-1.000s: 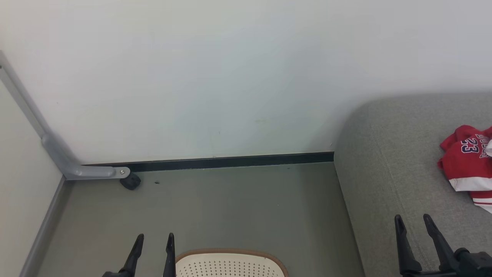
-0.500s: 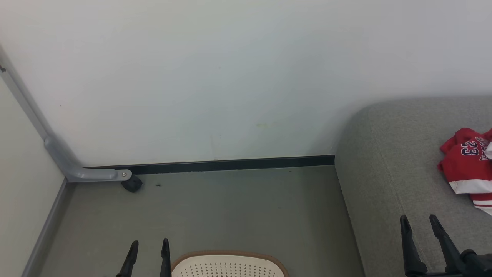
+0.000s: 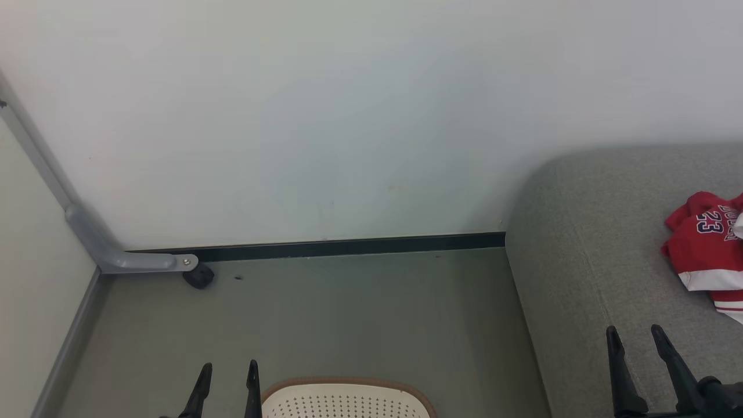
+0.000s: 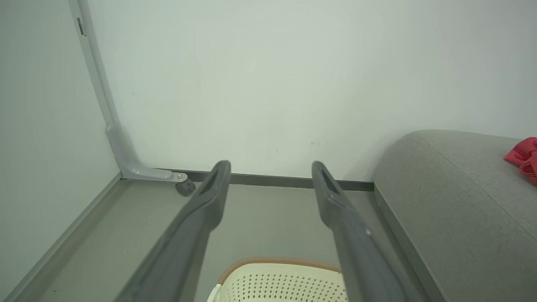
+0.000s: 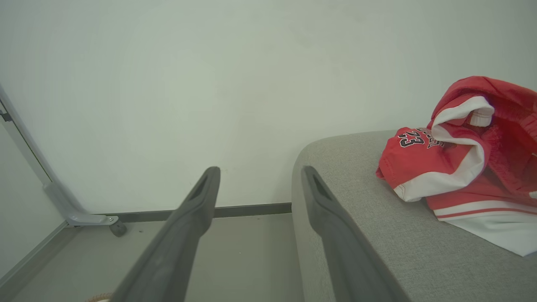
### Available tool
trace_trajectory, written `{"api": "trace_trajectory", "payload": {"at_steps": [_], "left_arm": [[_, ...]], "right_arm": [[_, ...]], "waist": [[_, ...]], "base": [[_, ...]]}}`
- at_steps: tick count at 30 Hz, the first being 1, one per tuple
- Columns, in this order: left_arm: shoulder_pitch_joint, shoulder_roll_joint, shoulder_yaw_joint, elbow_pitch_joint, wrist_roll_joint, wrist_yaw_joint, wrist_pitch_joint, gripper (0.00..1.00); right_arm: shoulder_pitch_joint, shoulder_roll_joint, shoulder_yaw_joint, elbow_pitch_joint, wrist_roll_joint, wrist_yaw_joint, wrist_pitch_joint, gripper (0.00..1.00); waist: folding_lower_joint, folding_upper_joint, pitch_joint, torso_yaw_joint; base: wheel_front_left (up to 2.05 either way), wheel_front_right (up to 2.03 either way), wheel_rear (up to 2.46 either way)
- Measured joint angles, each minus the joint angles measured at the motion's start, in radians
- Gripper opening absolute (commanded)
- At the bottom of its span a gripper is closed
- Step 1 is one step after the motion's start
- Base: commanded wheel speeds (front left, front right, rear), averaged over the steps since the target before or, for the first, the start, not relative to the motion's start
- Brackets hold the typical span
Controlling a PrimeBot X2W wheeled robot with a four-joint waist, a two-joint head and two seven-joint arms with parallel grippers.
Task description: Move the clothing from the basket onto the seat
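White wall [image 3: 348,116] and grey-green floor [image 3: 348,313] form the background. The grey seat [image 3: 609,232] occupies the right side. The red clothing [image 3: 705,249], with its "23" lettering visible, lies crumpled on the seat's top. The cream basket [image 3: 348,381] stands on the floor, left of the seat. The left gripper [image 3: 230,364], just beside the basket's rim, and the right gripper [image 3: 633,328], over the seat, both have their fingers parted and hold nothing.
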Motion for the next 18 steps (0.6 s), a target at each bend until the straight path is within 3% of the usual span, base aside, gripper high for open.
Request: {"api": "trace_trajectory", "payload": {"at_steps": [18], "left_arm": [[0.0, -0.015, 0.008, 0.0, 0.009, 0.0, 0.016, 1.0]], "right_arm": [[0.0, -0.008, -0.001, -0.027, -0.007, -0.008, 0.02, 1.0]], "waist": [[0.0, 0.0, 0.006, 0.003]], "base": [[0.0, 0.0, 0.0]]}}
